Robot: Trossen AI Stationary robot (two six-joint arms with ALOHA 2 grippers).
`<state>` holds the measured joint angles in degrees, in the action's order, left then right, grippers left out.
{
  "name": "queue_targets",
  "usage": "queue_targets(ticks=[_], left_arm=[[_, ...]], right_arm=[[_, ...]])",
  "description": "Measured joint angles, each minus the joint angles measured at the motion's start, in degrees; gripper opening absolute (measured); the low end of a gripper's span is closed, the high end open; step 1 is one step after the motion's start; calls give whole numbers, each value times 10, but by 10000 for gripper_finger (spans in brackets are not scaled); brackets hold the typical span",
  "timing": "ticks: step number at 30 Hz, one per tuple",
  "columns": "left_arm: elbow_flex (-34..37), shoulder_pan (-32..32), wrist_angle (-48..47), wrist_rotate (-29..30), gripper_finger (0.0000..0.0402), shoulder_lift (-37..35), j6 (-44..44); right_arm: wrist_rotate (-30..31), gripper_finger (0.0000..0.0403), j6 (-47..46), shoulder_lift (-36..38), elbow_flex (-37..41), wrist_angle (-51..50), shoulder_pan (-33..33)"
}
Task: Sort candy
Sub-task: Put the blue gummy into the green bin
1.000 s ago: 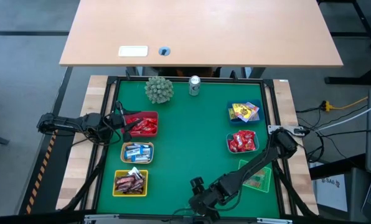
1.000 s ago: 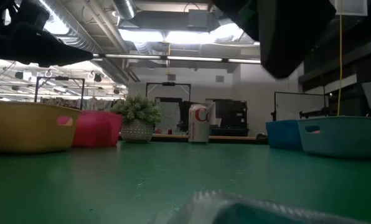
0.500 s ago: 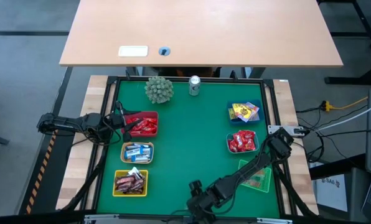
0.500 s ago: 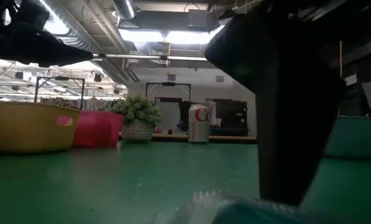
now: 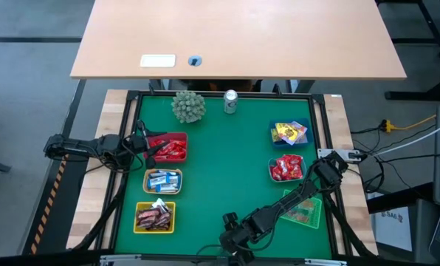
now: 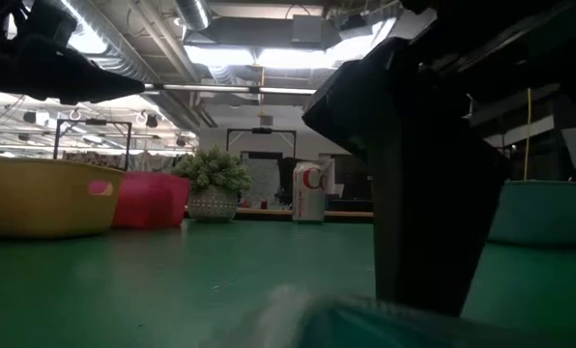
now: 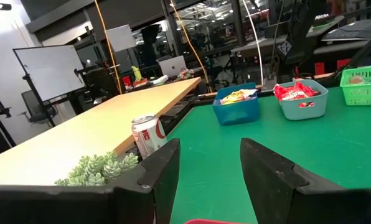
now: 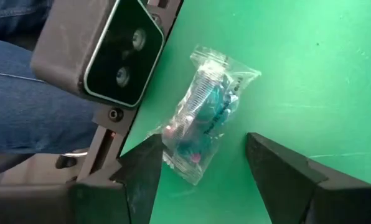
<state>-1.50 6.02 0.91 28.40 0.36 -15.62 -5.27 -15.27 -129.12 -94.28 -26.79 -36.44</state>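
The right gripper (image 5: 231, 244) sits low at the near edge of the green table mat (image 5: 227, 162), its two dark fingers (image 8: 142, 171) spread wide and holding nothing. In the right wrist view a clear plastic packet (image 8: 204, 112) with teal and pink sweets inside lies flat on the mat between and just ahead of the fingertips, apart from both, close beside a grey camera housing (image 8: 95, 50) at the mat's edge. The left gripper (image 5: 136, 142) waits at the left side of the mat beside the red plastic basket (image 5: 168, 148); its fingers (image 7: 157, 171) stand apart and empty.

Six baskets stand on the mat. On the left there are three in a column: the red one with red-wrapped candy, a yellow basket (image 5: 163, 180) with blue-white wrapped pieces, and another yellow basket (image 5: 155, 216) with brown wrapped pieces. On the right there are three more: a blue basket (image 5: 289, 134) holding yellow wrapped candy, a pale teal basket (image 5: 287, 169) holding red wrapped candy, and a green mesh basket (image 5: 306, 210) partly under the right arm.

One silver drink can (image 5: 230, 101) and one spiky green ball plant (image 5: 188, 106) stand at the far edge.
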Motion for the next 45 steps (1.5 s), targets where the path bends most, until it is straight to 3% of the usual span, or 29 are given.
queue_targets(ticks=[16, 45], left_arm=[[0, 0, 0, 0, 156, 0, 0], [0, 0, 0, 0, 156, 0, 0]], right_arm=[[-3, 119, -29, -2, 1, 0, 0], [-16, 103, -40, 5, 2, -3, 5]])
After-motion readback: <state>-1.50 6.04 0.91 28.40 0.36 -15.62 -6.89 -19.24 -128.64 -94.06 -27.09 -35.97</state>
